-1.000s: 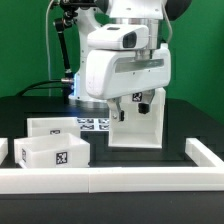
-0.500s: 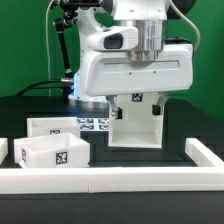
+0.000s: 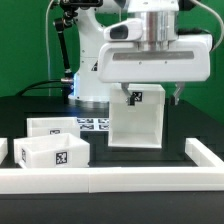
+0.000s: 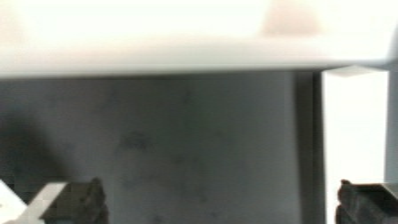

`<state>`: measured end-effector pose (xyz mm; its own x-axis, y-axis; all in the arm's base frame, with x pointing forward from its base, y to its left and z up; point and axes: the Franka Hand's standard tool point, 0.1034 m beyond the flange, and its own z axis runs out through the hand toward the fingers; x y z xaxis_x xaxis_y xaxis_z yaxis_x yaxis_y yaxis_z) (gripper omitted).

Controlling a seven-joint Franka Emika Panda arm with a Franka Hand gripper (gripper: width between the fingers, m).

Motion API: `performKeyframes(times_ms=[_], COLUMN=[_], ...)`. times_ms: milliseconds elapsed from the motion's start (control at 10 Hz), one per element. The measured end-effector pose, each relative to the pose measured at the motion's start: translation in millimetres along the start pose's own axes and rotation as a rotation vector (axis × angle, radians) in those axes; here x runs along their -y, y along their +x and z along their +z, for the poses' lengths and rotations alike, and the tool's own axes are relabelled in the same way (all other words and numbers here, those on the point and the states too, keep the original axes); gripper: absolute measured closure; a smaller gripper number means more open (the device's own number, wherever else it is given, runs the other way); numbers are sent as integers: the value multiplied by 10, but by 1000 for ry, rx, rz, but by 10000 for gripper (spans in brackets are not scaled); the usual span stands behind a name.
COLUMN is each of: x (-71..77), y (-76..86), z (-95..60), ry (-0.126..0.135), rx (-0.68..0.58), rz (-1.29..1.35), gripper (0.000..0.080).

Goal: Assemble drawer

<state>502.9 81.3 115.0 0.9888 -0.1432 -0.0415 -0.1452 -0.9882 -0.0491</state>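
The drawer's large white casing [image 3: 135, 125] stands upright on the black table, its open front facing the camera. Two smaller open-topped white boxes lie to the exterior view's left: one further back [image 3: 55, 127], one in front [image 3: 52, 152] with a square tag on its face. My gripper [image 3: 155, 97] is open and empty, level with the casing's top. One finger [image 3: 133, 97] is in front of the casing's upper part, the other [image 3: 178, 95] is off its right side. In the wrist view the gripper [image 4: 221, 205] shows dark fingertips wide apart over the dark table, with a white wall [image 4: 356, 130] at one side.
The marker board [image 3: 95, 123] lies flat behind the boxes, beside the casing. A low white rail [image 3: 110, 180] edges the table's front and turns back at the right [image 3: 205, 155]. The robot's base stands behind [image 3: 85, 95].
The hand has shifted toward the exterior view's right and risen a little. Its fingers are now at the casing's top instead of lower over its front.
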Motion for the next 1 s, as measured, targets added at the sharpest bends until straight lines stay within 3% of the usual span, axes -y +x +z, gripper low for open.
performKeyframes(times_ms=[200,300,700,800,1000], x=[47,48,47,38,31], y=[-99,-100,-106,-158,-420], z=[-235,-273,-249,-238,-199], ry=[-2,-1,-2,-3,-1], rx=[-13,-21,-17,-13,-18], rz=[-17,-18,-18,-11,-2], gripper=[150,150,150,150,150])
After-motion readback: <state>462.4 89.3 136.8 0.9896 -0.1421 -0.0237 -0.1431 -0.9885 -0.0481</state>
